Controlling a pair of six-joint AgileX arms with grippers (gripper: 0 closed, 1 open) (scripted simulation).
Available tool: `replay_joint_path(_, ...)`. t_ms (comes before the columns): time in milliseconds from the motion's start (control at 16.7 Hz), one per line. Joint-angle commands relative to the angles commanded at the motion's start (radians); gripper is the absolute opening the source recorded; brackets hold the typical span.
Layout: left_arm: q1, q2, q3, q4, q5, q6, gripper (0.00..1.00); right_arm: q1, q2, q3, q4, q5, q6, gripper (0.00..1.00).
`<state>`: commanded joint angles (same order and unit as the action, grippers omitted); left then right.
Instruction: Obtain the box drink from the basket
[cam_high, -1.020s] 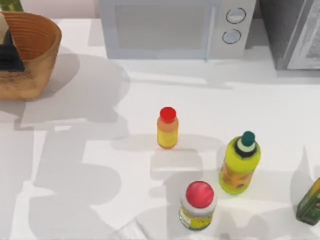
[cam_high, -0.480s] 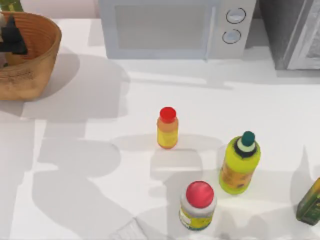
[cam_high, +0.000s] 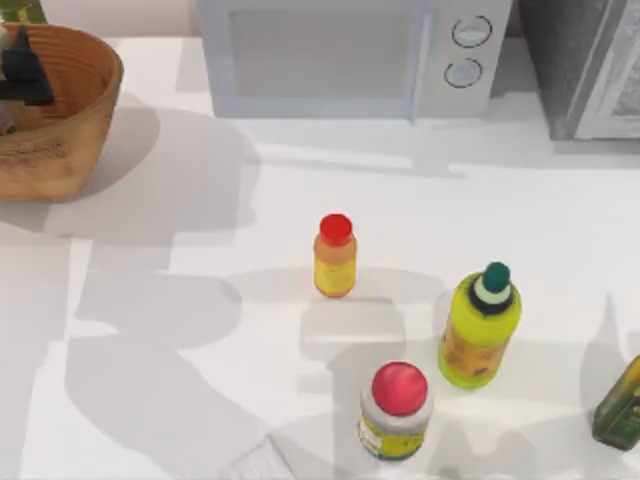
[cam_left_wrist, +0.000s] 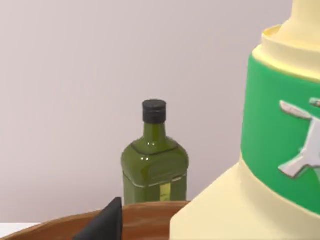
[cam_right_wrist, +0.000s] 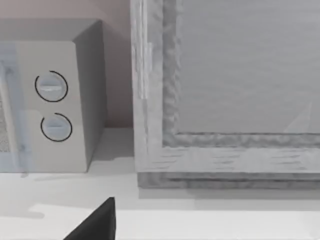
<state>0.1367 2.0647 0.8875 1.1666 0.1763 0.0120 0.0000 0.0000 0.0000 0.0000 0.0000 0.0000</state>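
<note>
My left gripper (cam_high: 22, 70) sits inside the basket (cam_high: 85, 110) at ten o'clock, beside the box drink (cam_left_wrist: 260, 165); whether its fingers are clamped, I cannot tell; right arm parked.

White counter (cam_high: 180, 300) carried: round tan woven wicker basket (cam_high: 70, 130) at far left; white microwave (cam_high: 350, 55) at back; small yellow-orange red-capped bottle (cam_high: 334, 258) mid-counter; yellow-green teal-capped bottle (cam_high: 479, 328) right of it; red-lidded white jar (cam_high: 396, 412) at front; dark green bottle (cam_high: 620, 405) at right edge.
</note>
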Motion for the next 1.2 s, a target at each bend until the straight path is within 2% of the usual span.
replay_joint_path(660, 0.000, 0.000, 0.000, 0.000, 0.000, 0.000, 0.02, 0.000, 0.000, 0.000, 0.000, 0.000, 0.000, 1.00)
replay_joint_path(1200, 0.006, -0.024, -0.001, -0.002, 0.001, 0.003, 0.00, 0.000, 0.000, 0.000, 0.000, 0.000, 0.000, 1.00)
